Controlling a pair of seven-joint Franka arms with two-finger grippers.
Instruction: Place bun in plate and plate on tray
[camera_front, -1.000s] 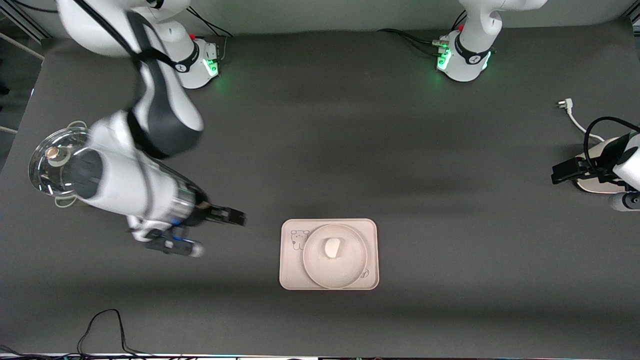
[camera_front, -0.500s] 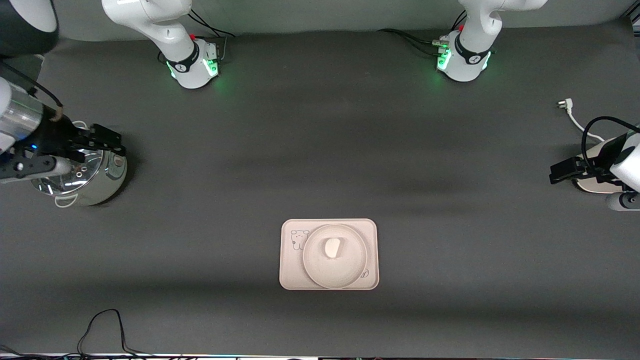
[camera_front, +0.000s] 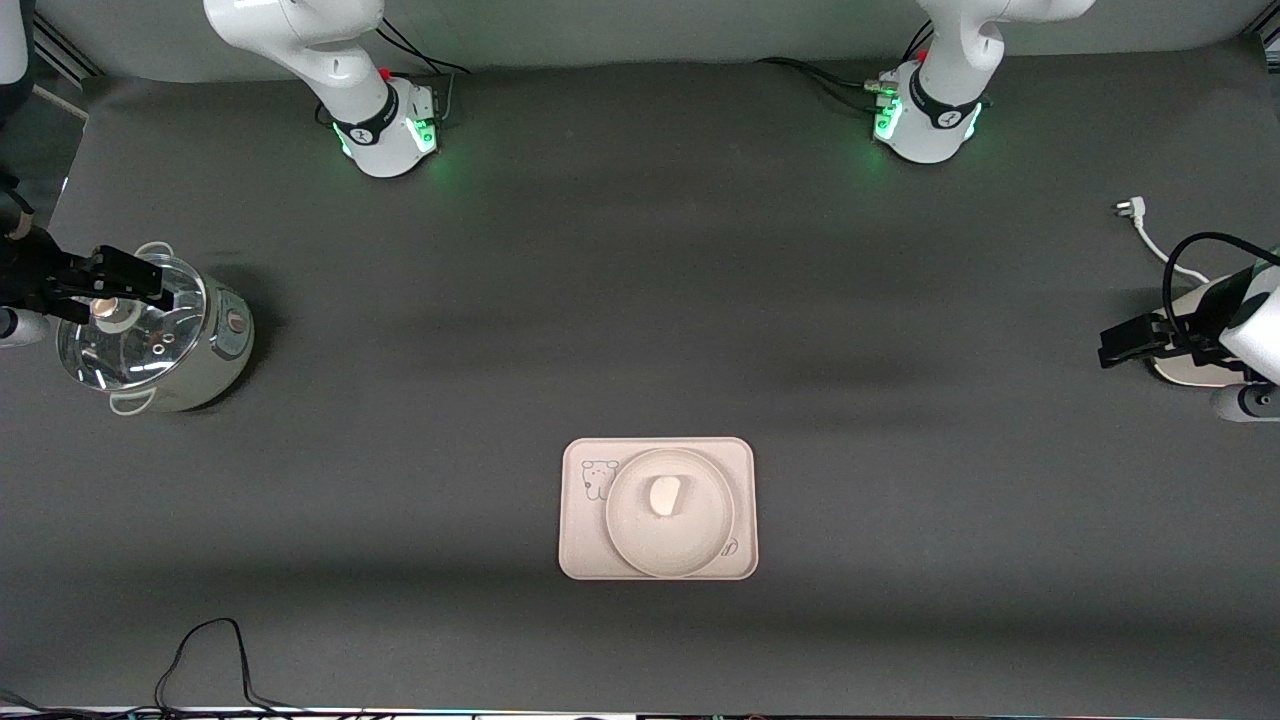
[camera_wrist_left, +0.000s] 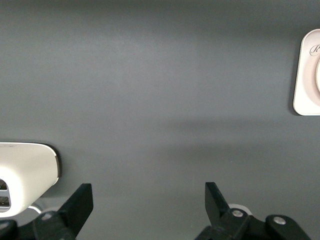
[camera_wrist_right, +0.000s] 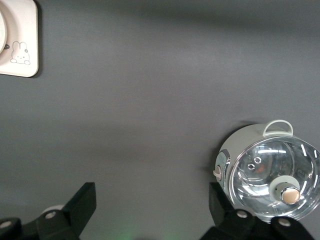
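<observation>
Front view shows you the bun (camera_front: 664, 495) on the plate (camera_front: 670, 545), which sits on the tray (camera_front: 580, 545). Your right gripper (camera_front: 125, 278) hangs over the pot (camera_front: 150, 335), fingers spread, empty. Left gripper (camera_front: 1120, 345) waits open, empty.

Dark grey table (camera_front: 640, 300), tray (camera_front: 578, 520) near the front camera, lidded pot (camera_front: 150, 335), white cable (camera_front: 1145, 235)
</observation>
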